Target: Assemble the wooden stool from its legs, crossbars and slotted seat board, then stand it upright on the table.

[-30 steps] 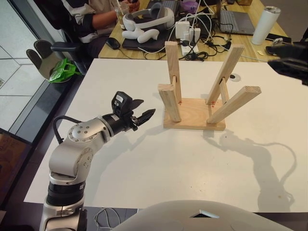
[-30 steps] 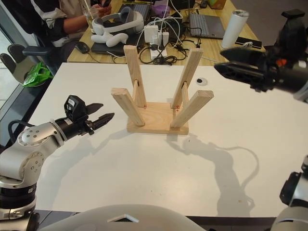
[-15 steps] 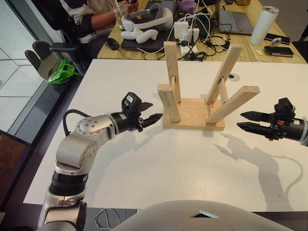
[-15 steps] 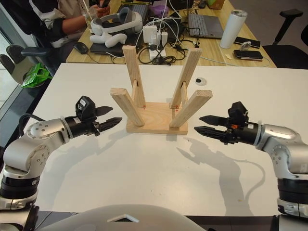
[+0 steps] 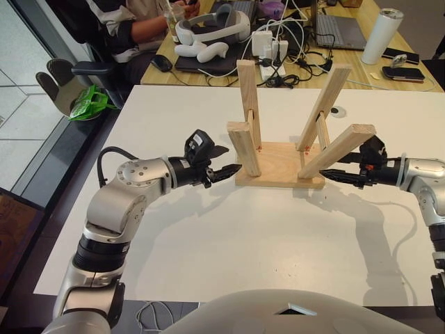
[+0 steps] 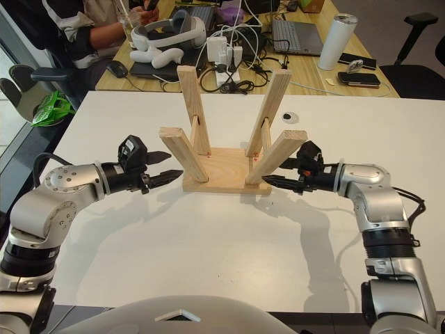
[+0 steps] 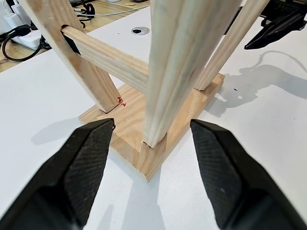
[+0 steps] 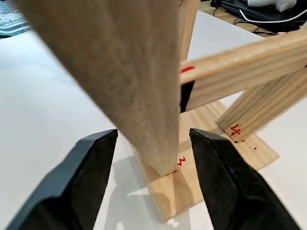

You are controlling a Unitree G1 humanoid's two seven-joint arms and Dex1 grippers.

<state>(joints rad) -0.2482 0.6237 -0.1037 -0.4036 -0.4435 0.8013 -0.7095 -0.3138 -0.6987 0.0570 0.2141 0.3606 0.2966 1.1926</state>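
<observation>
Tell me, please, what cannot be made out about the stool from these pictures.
- Left wrist view: the near leg runs off the top edge, so its upper end is unseen.
- Right wrist view: a blurred leg, also cut off by the edge, covers much of the seat board.
- Eye views: the slot joints at the legs' feet are too small to judge how well they are seated.

light: bright, even, from above | shadows: soft on table (image 5: 208,264) | focus: nearest leg (image 8: 120,72) blurred
</observation>
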